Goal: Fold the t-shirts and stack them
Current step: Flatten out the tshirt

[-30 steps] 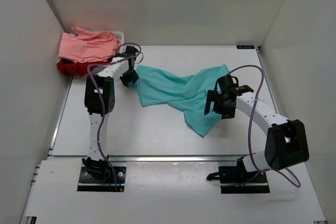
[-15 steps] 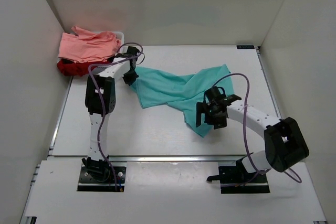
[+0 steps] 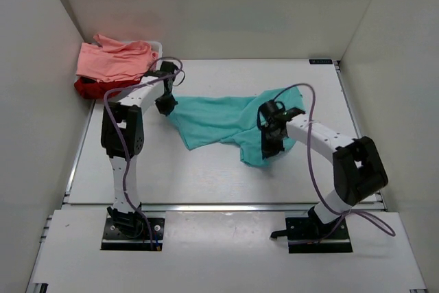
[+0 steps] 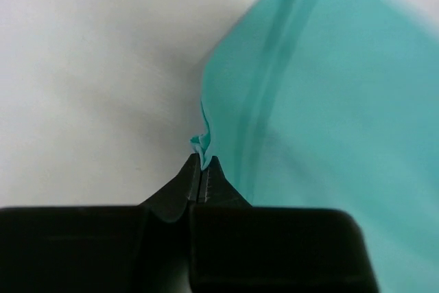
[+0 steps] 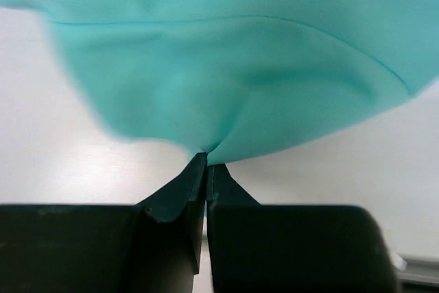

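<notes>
A teal t-shirt (image 3: 219,120) lies crumpled across the middle of the table. My left gripper (image 3: 166,104) is shut on its left edge, and a small fold of teal cloth (image 4: 201,143) sticks out between the tips (image 4: 202,162). My right gripper (image 3: 267,143) is shut on the shirt's right part, where the teal cloth (image 5: 233,101) bunches into the tips (image 5: 207,161). A salmon pink t-shirt (image 3: 113,60) lies on top of a dark red t-shirt (image 3: 92,88) at the far left corner.
The pink and red shirts rest in or on a white basket (image 3: 156,46), mostly hidden, at the back left. White walls enclose the table on the left, back and right. Bare white tabletop (image 3: 192,176) lies in front of the teal shirt.
My right gripper moved left over the teal shirt's lower right part and shut on it. The left gripper closed on the shirt's left edge. The shirt has bunched a little shorter from front to back.
</notes>
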`<act>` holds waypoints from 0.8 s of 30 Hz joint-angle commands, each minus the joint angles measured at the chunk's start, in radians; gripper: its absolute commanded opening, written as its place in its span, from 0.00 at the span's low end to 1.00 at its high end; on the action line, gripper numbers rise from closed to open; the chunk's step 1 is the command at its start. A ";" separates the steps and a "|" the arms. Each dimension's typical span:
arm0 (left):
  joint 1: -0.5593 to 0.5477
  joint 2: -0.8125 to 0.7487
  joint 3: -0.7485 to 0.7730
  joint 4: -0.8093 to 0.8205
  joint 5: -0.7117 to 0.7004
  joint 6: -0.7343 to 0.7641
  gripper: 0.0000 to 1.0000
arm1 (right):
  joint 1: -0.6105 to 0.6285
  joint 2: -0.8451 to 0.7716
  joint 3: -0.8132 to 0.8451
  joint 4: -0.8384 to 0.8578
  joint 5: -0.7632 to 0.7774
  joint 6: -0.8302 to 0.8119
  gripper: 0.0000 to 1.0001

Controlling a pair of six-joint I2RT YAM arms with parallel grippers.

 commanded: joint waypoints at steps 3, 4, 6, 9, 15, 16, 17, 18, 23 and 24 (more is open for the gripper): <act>-0.013 -0.045 0.568 -0.143 0.119 -0.026 0.00 | -0.236 -0.180 0.466 -0.224 -0.126 -0.137 0.00; 0.012 -0.010 0.649 -0.216 0.177 -0.069 0.00 | -0.266 -0.180 0.602 -0.233 -0.173 -0.159 0.00; 0.045 0.006 0.818 -0.270 0.274 -0.144 0.00 | -0.368 -0.130 0.820 -0.307 -0.218 -0.195 0.00; 0.100 -0.104 0.647 -0.228 0.372 -0.227 0.00 | -0.444 -0.045 1.161 -0.410 -0.292 -0.229 0.00; 0.126 -0.377 0.133 -0.114 0.394 -0.206 0.00 | -0.453 -0.153 1.036 -0.409 -0.273 -0.208 0.00; 0.120 -0.408 0.096 -0.113 0.392 -0.186 0.00 | -0.459 -0.180 0.969 -0.396 -0.273 -0.191 0.00; 0.120 -0.437 0.067 -0.114 0.392 -0.180 0.00 | -0.476 -0.229 0.925 -0.367 -0.281 -0.180 0.00; 0.123 -0.449 0.047 -0.113 0.398 -0.178 0.00 | -0.485 -0.263 0.916 -0.353 -0.287 -0.176 0.00; 0.126 -0.457 0.270 -0.207 0.383 -0.160 0.00 | -0.566 -0.263 1.167 -0.387 -0.226 -0.188 0.00; 0.131 -0.436 0.395 -0.250 0.376 -0.155 0.00 | -0.579 -0.255 1.233 -0.382 -0.232 -0.170 0.00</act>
